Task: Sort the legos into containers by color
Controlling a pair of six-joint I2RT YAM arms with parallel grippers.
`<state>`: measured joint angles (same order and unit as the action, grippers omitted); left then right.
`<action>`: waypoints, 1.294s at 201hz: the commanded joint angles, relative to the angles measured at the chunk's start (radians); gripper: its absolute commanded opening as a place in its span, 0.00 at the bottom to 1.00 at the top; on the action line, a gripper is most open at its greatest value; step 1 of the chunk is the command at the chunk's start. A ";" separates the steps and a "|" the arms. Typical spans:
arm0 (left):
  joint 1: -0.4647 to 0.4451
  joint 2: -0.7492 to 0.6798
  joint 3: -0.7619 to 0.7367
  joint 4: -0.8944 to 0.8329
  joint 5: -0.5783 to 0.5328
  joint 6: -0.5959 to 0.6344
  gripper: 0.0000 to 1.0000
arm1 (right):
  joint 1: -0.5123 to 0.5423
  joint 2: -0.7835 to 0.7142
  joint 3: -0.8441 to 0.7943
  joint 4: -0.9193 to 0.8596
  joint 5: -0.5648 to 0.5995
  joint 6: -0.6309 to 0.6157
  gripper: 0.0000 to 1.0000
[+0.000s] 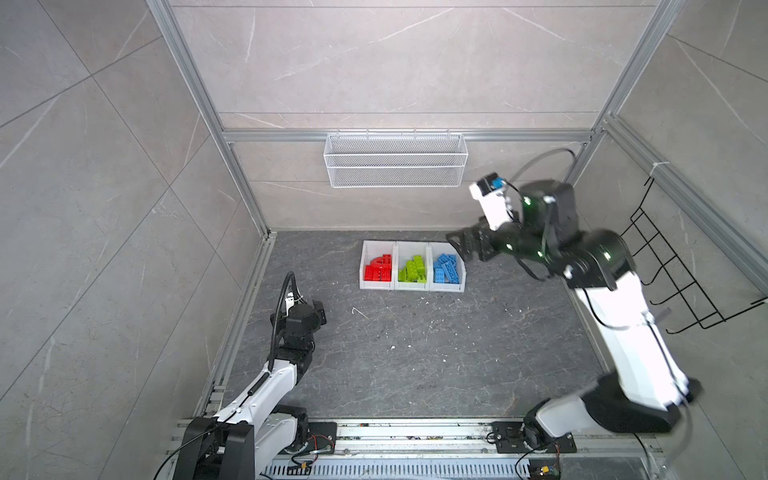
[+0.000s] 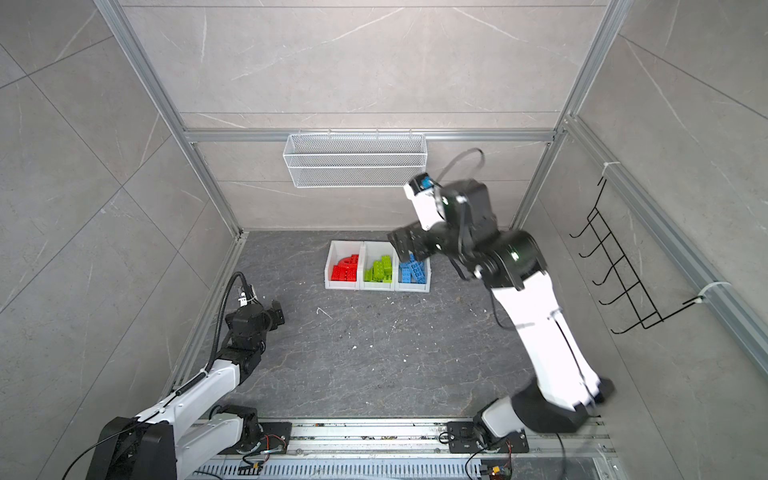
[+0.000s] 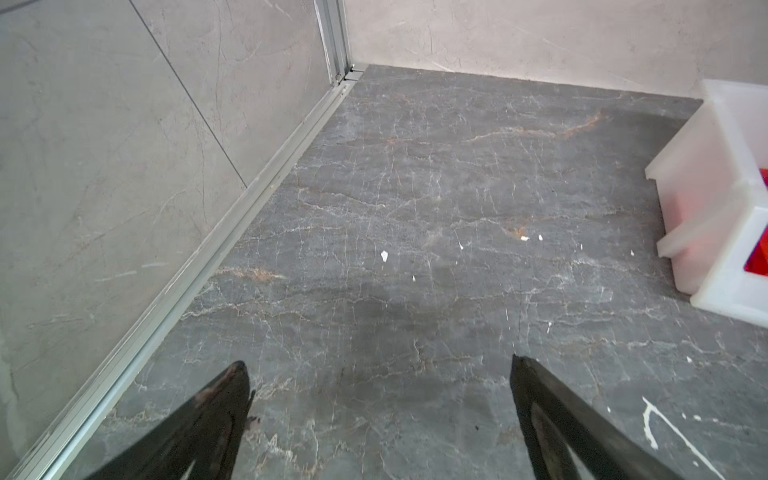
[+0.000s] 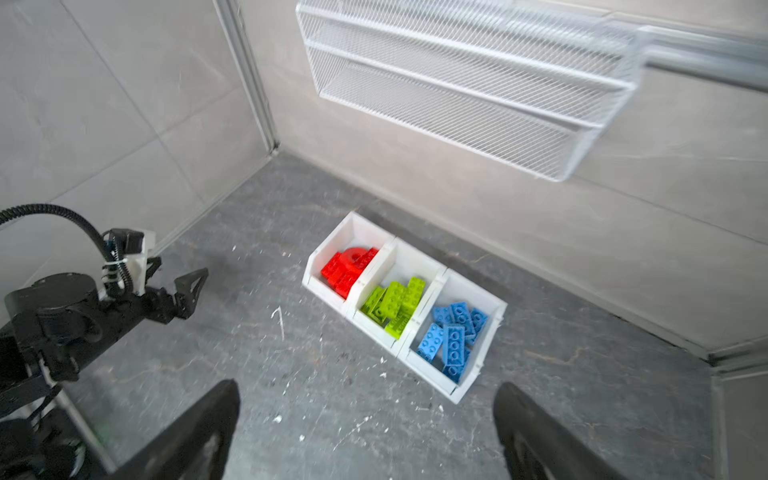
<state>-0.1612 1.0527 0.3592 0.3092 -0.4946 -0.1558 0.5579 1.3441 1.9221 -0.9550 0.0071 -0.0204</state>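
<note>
Toward the back of the tabletop [image 1: 415,374], close to the rear wall, three white bins [image 1: 412,286] stood joined in a row. Red bricks [image 1: 377,272] lay in the left bin, with the arch piece [image 4: 355,255] resting among them. Green bricks [image 1: 413,268] filled the middle bin and blue bricks [image 1: 446,269] the right one. Each pile was loose, with bricks tilted over one another. Every brick I could see lay inside a bin of its own colour.

My right tool [image 4: 365,386] hung raised in the air by the blue end of the row. Its fingers were spread wide and held nothing. The right wrist view looked down past both of them onto all three bins, slightly smeared.

My left tool [image 3: 378,361] sat low over bare tabletop on the red side, well apart from the bins. Its fingers were also wide, with only dark stone showing between them. One wall of the red bin showed at the edge of the left wrist view, tinted by the bricks inside.

Also noted:
- a white wire basket [image 1: 395,160] hung on the back wall above the bins
- a black wire rack [image 1: 681,270] was fixed on the right wall
- white flecks [image 1: 392,347] lay scattered over the tabletop
</note>
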 commanded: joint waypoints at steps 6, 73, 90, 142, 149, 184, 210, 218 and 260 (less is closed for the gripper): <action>0.044 0.053 0.013 0.165 0.031 0.035 1.00 | -0.015 -0.239 -0.528 0.419 0.106 0.005 1.00; 0.120 0.286 -0.035 0.462 0.164 0.133 1.00 | -0.116 -0.375 -1.302 1.057 0.491 0.067 1.00; 0.124 0.359 -0.043 0.546 0.203 0.153 1.00 | -0.153 -0.296 -1.371 1.183 0.517 0.024 1.00; 0.181 0.440 -0.007 0.539 0.264 0.110 1.00 | -0.375 -0.141 -1.416 1.376 0.372 0.082 1.00; 0.181 0.447 -0.009 0.554 0.259 0.113 1.00 | -0.400 -0.132 -1.431 1.401 0.345 0.104 1.00; 0.181 0.443 -0.009 0.547 0.262 0.110 1.00 | -0.452 -0.066 -1.524 1.686 0.286 0.080 1.00; 0.181 0.443 -0.009 0.549 0.261 0.112 1.00 | -0.466 0.033 -1.562 1.963 0.245 0.021 1.00; 0.181 0.443 -0.009 0.549 0.261 0.113 1.00 | -0.482 0.105 -1.562 2.053 0.254 0.031 1.00; 0.181 0.444 -0.008 0.548 0.260 0.112 1.00 | -0.518 0.080 -1.642 2.182 0.248 0.058 1.00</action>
<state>0.0177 1.5070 0.3286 0.8036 -0.2501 -0.0441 0.0429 1.5433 0.3271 1.1034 0.2714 0.0345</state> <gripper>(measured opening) 0.999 0.998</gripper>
